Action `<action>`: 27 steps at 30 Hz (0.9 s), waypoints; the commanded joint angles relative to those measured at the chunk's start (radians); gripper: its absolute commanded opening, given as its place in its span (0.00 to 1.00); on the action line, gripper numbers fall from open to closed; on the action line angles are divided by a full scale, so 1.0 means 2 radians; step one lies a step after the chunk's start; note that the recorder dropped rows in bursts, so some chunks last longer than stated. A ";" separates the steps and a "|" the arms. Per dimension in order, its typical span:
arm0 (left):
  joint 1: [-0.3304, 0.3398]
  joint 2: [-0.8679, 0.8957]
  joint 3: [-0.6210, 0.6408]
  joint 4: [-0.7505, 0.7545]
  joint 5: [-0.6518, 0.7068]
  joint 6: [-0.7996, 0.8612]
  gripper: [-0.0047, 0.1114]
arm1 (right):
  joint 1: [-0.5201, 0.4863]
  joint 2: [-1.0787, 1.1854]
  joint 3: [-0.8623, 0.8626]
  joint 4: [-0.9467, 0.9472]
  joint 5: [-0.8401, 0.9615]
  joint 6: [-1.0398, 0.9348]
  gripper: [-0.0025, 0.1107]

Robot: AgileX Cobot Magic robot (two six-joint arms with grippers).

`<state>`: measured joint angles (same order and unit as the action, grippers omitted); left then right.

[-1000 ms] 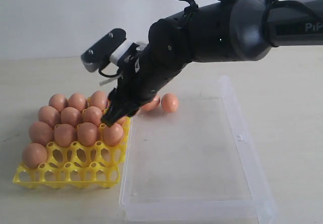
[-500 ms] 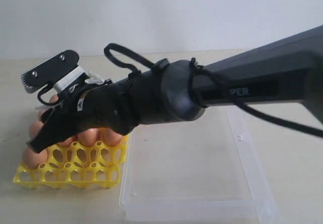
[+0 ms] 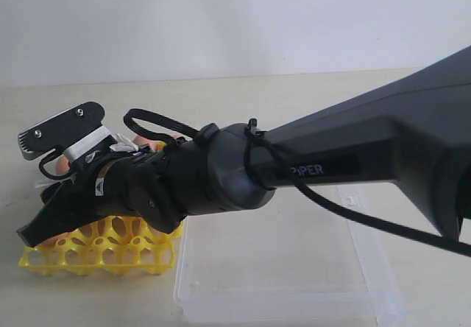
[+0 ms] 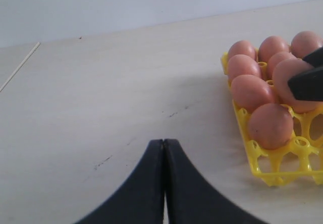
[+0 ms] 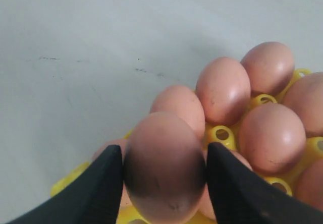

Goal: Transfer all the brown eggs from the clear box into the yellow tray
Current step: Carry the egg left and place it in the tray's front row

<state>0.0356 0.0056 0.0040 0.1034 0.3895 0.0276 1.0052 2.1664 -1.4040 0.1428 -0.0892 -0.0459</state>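
- Because this placing seems to need only one arm, the left gripper (image 4: 163, 151) waits at the bottom middle of the left wrist view. Its jaws are pressed together on nothing, over bare bench (image 4: 101, 108), well apart from the tray.
- The yellow tray (image 3: 96, 257) lies at the lower left of the exterior view, just beside the box. Brown eggs (image 4: 252, 90) fill its upper cups, while the cups toward the bottom edge of the picture stand open. That is probably so each new egg can be lowered without crossing seated ones.
- The right gripper (image 5: 164, 153) reaches across to that tray, jaws spread fairly wide and clamped on one brown egg (image 5: 162, 183). It holds the egg by its flanks over the tray's outer cups, and the egg looks not yet seated.
- The clear box (image 3: 294, 283) fills the lower middle and right. Its visible floor shows no eggs, but the arm (image 3: 368, 157) hides its far part.
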 commanded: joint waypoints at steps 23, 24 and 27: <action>-0.003 -0.003 -0.002 -0.001 -0.005 -0.002 0.04 | 0.001 -0.002 0.024 -0.014 0.001 0.037 0.53; -0.003 -0.003 -0.002 -0.001 -0.005 -0.002 0.04 | 0.001 -0.003 0.025 -0.015 -0.002 0.037 0.57; -0.003 -0.003 -0.002 -0.001 -0.005 -0.002 0.04 | 0.001 -0.012 0.025 -0.032 -0.014 0.036 0.59</action>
<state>0.0356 0.0056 0.0040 0.1034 0.3895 0.0276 1.0052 2.1664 -1.3595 0.1083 -0.0764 0.0255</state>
